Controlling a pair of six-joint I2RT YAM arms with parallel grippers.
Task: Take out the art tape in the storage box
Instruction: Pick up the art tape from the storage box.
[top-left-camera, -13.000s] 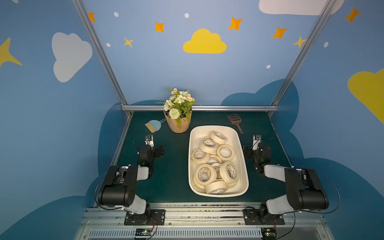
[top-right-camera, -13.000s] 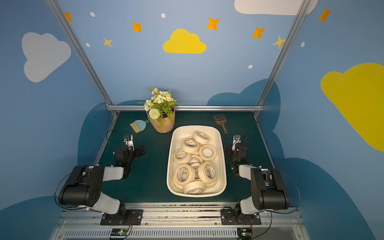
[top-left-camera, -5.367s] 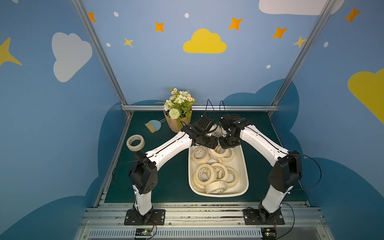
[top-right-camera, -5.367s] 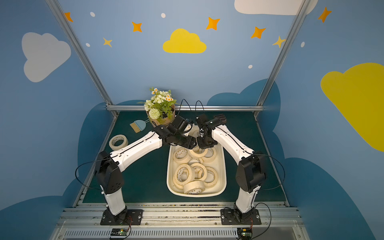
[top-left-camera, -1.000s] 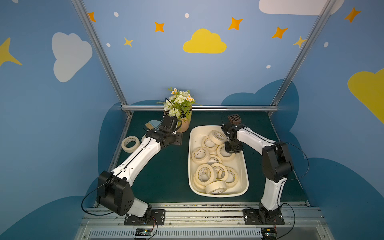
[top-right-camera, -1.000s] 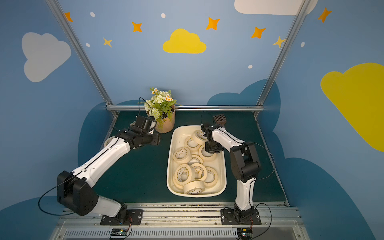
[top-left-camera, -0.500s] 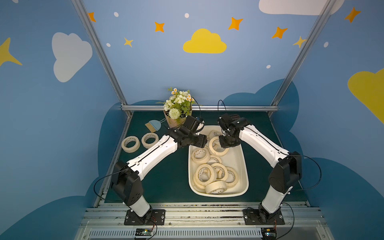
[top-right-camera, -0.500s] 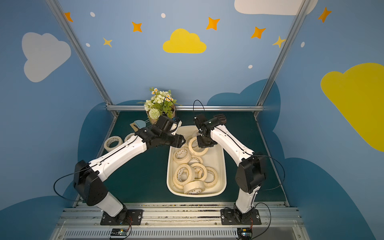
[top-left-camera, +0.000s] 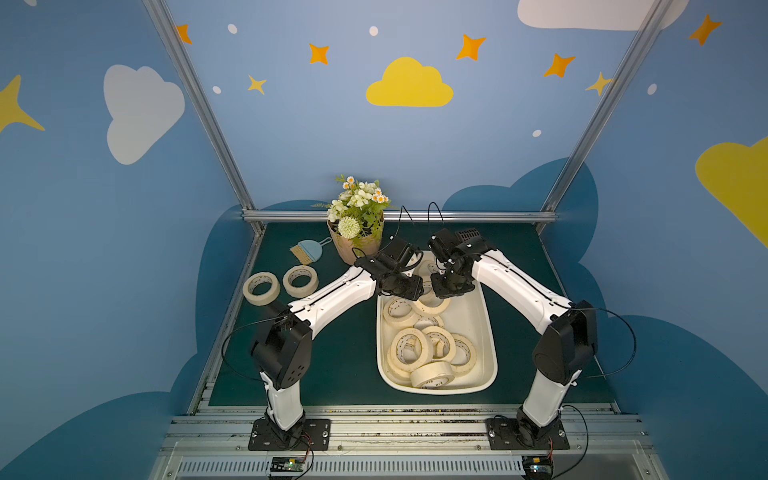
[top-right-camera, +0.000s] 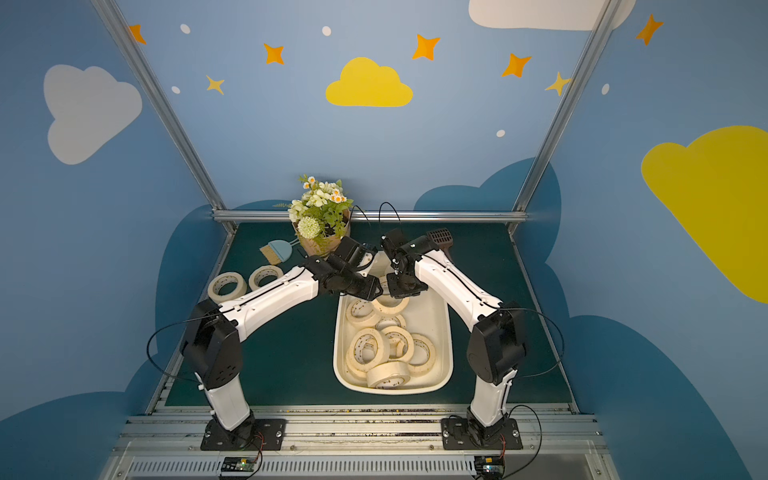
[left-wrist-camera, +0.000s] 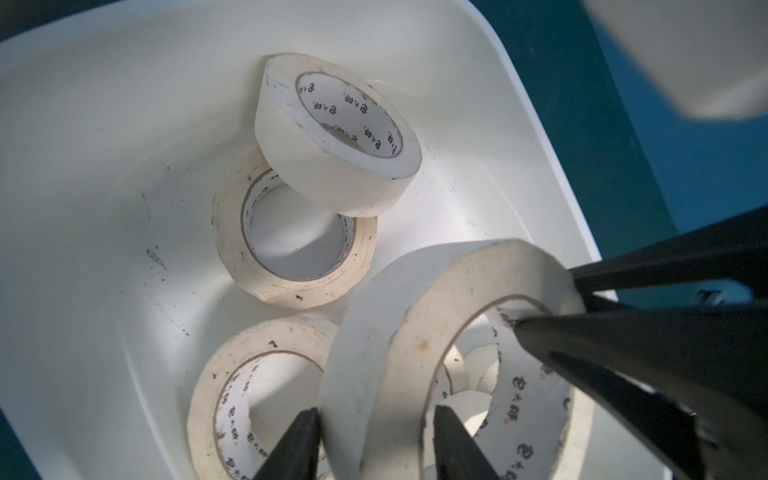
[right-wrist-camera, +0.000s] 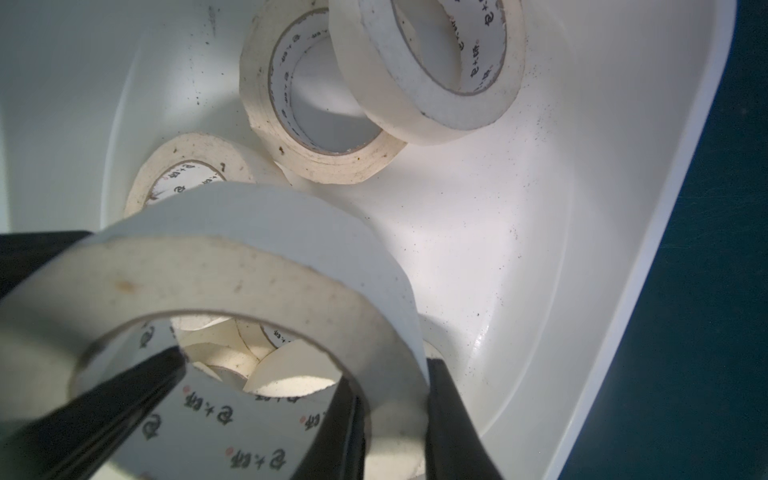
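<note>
Top views both show two tape rolls (top-left-camera: 261, 288) lying flat and just beside each other on the dark green bench (top-left-camera: 340, 357), near its left edge and well apart from the box. Behind them lies a small blue brush (top-left-camera: 307, 251). To its right stands a tan flowerpot (top-left-camera: 358, 249) full of white blooms. Next comes the left claw (top-left-camera: 411, 296), reaching over the far end of the off-white storage box (top-left-camera: 478, 320). In the left wrist view its fingers (left-wrist-camera: 297, 449) straddle the wall of the held roll (left-wrist-camera: 386, 332), one outside the ring and one inside, narrowed close to the tape. Whether they press on it I cannot tell. That roll hangs tilted above the box floor, between the two arms. From the opposite side the right claw (top-left-camera: 444, 294) is clamped tight on the same roll's wall, one finger inside the core and one outside. Beneath it and toward the near end, the other rolls (top-left-camera: 409, 349) sit inside the box, some flat, some leaning on their neighbours, one on its edge against the near wall.
</note>
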